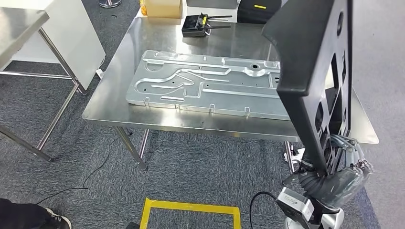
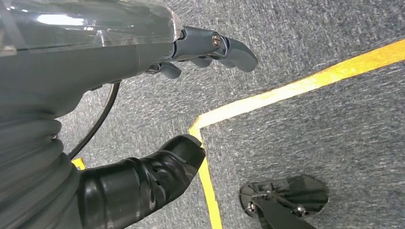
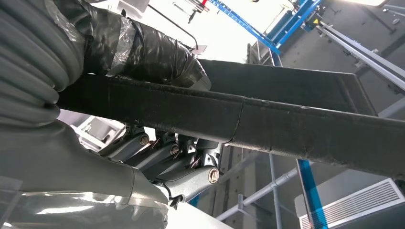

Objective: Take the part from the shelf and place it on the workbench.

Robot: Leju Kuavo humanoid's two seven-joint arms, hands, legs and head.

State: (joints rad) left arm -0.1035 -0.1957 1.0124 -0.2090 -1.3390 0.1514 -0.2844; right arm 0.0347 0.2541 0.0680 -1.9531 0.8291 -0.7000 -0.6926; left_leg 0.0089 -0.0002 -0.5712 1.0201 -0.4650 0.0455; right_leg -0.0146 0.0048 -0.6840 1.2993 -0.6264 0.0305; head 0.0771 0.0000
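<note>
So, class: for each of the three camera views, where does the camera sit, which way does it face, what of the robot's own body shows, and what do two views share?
Head view: high on the body, facing forward and down at the steel workbench; right hand grips the black part.
Left wrist view: behind the left hand, facing down at carpet and yellow floor tape.
Right wrist view: behind the right hand, facing upward.
Shared: the black part appears in head and right wrist views.

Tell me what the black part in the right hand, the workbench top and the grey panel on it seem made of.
Part: looks like matte black moulded plastic with cut-out holes, though it could be coated metal. Workbench: brushed stainless steel, with soft reflections. Panel: stamped sheet metal, dull silver, with pressed channels.
</note>
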